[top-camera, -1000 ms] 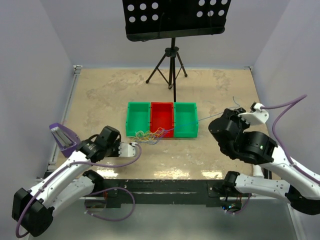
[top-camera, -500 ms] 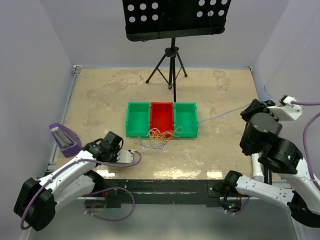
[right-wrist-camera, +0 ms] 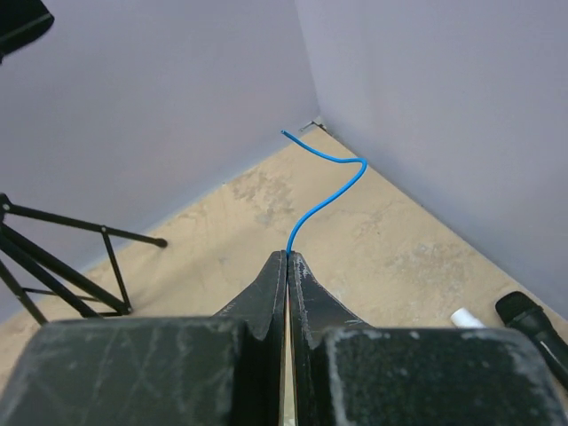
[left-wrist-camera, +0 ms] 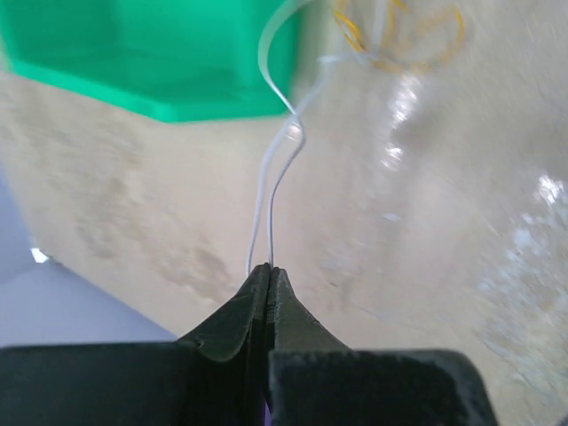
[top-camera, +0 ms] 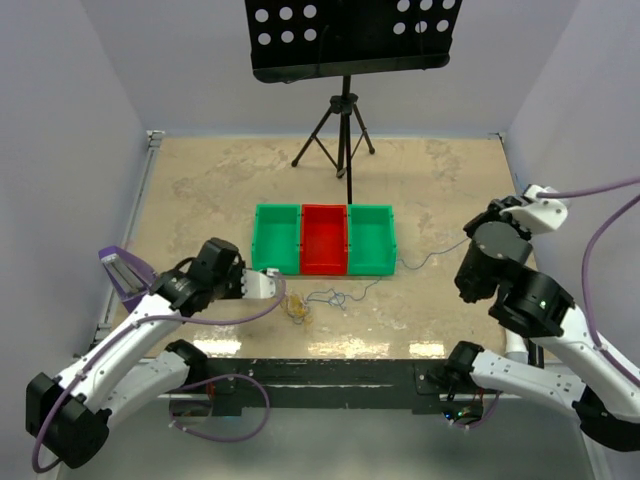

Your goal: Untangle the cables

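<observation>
We logged the table [top-camera: 200, 190] first, sandy mottled top, with a black music stand [top-camera: 345, 40] at the far end, well beyond both hands. Three bins sat touching in a row: left green bin [top-camera: 276, 240], red bin [top-camera: 324, 240], right green bin [top-camera: 371, 240]. The row lay just ahead of the left gripper [left-wrist-camera: 269, 266] and well off to the side of the right gripper [right-wrist-camera: 288, 256]. The left gripper was pinched tight on a whitish cable [left-wrist-camera: 266, 209]. Two thin runs of it rose from the fingertips and curved toward the left green bin's near corner. The right gripper was also clamped flat, holding a blue cable [right-wrist-camera: 330, 188], whose free end wriggled up past its tips. In the top view the rest of that strand trailed across the table from the right hand toward the bins. The remaining cables, mostly yellow loops [top-camera: 297, 306], lay bunched on the table just beyond the left fingertips, in front of the bins and outside them.
</observation>
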{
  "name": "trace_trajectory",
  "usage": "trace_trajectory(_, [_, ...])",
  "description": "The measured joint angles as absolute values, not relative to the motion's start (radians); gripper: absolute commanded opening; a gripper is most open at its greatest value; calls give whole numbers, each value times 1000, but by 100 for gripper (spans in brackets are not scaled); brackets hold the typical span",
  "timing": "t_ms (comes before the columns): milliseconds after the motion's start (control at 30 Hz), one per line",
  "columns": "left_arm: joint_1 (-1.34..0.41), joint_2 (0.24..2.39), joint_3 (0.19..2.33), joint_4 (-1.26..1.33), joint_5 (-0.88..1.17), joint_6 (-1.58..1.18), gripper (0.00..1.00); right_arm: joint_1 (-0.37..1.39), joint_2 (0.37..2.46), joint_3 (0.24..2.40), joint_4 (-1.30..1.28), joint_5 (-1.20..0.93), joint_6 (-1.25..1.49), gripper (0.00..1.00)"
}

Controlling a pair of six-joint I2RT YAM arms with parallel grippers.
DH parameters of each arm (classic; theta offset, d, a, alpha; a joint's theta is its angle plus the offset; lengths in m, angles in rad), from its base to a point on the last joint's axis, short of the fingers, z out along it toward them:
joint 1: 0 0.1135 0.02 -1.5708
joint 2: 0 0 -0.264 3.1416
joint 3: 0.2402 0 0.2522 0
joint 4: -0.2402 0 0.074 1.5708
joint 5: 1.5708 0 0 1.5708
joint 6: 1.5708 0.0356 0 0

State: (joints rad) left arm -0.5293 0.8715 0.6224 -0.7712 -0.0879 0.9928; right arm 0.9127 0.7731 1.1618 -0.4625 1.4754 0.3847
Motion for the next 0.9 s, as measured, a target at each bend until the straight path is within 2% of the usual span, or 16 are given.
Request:
trace_trajectory(167, [-529,833,768,-750,16,948,0,908,859,1142,-476,1465,423,0])
trace_trajectory(400, [-529,891,772,-801,96,923,0,904,1175,1150,-790,1253,877,0])
trace_trajectory(533, [-529,891,730,-814,96,926,0,922,1295,1064,-880,1089,1044,0])
trace_trajectory(600, [-528,887,712,-818,93,927,0,943,1277,1026,-923,1024,1097,11])
trace_trajectory(733, [-528,875,693,-819,93,927,0,961,1179,1023,-931,918,1162,28])
trace_trajectory(900, [-528,875,688,-817,91,927,0,961,1092,914,-828,750,1217,44])
